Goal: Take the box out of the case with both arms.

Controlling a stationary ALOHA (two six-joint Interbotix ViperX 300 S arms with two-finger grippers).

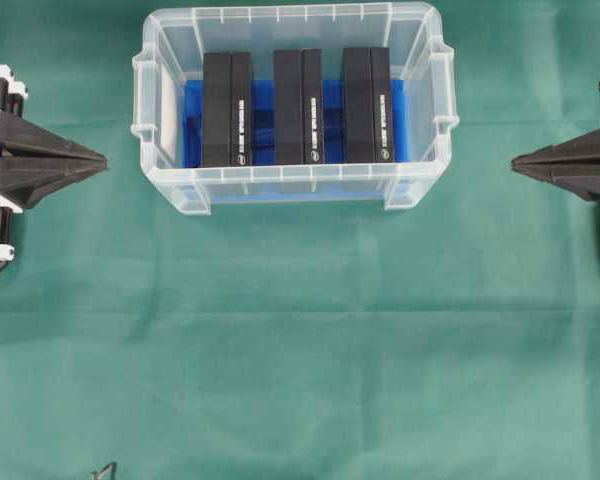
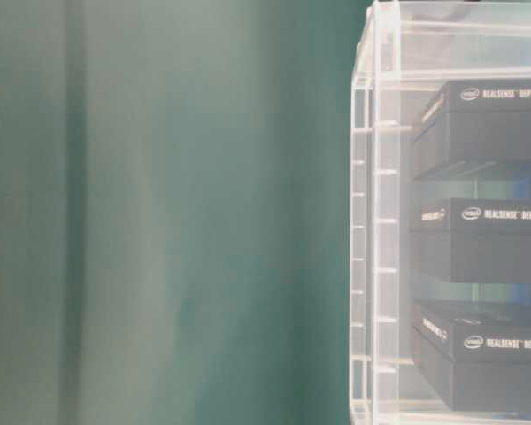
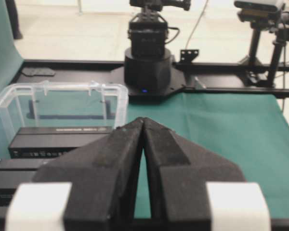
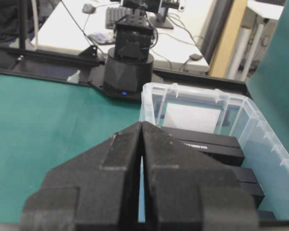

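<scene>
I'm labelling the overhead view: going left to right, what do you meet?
Left tool → case's left handle → left box → middle box → right box → case's right handle → right tool.

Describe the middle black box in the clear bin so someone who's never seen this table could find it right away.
On the green cloth sits a clear plastic case with a blue liner. Three black boxes stand on edge inside it, side by side. The one you want, the middle box, has a black box on each side, while the left box and the right box each face a case wall.
</scene>
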